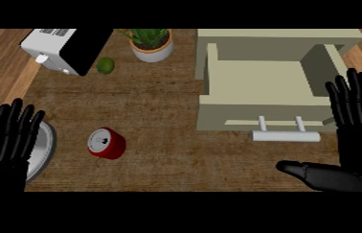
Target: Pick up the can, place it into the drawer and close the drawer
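A red can (107, 143) with a silver top stands upright on the wooden counter at the lower left. The beige drawer (258, 74) is pulled open at the upper right, its inside bare, with a pale bar handle (286, 136) at its front. My right hand (346, 126) is open at the right edge, fingers straight up beside the drawer's right side, thumb stretched out to the left below the handle. My left hand (16, 133) is open at the left edge, fingers up, well left of the can. Neither hand touches anything.
A white and black toaster (60, 50) sits at the back left with a green lime (105, 65) beside it. A potted plant (151, 45) stands at the back centre. A metal plate rim (42, 150) shows under my left hand.
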Motion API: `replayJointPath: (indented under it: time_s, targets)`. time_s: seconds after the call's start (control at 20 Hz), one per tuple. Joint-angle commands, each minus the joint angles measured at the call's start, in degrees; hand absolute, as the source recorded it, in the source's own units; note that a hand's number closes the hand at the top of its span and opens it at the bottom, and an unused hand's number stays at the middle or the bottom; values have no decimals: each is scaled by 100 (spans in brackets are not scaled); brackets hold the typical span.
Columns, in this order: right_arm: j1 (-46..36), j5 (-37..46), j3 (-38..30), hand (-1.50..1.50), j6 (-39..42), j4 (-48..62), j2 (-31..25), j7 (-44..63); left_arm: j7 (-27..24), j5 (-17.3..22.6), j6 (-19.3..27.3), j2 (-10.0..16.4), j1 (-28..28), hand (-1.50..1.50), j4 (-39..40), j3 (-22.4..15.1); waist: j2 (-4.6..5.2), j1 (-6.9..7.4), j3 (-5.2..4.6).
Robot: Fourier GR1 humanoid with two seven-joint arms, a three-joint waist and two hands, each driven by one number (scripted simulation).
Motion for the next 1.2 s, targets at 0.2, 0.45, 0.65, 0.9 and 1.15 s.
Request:
replayJointPath:
  time_s: [0.2, 0.45, 0.65, 0.9, 1.15]
  targets:
    - [477, -186, -217, -150, 64, -112, -24, 408, 1290, 331, 245, 20, 500, -150, -707, 411, -21, -71, -8]
    - [330, -25, -245, -150, -53, -178, 31, 622, 1499, 910, -177, 162, 598, -150, -1010, 930, -20, -58, -10]
    - [474, 6, -243, -150, 100, 216, 164, -34, 1110, 564, -359, -149, 745, -150, -728, 631, -18, -57, -10]
    - [192, 46, -294, -150, -26, -249, 44, 618, 1318, -129, 92, -279, -153, -150, 63, 246, -12, -89, -11]
    - [592, -213, -466, -150, 329, -270, 4, 311, 1019, -325, 103, -279, -376, -150, 839, 222, -13, -98, -11]
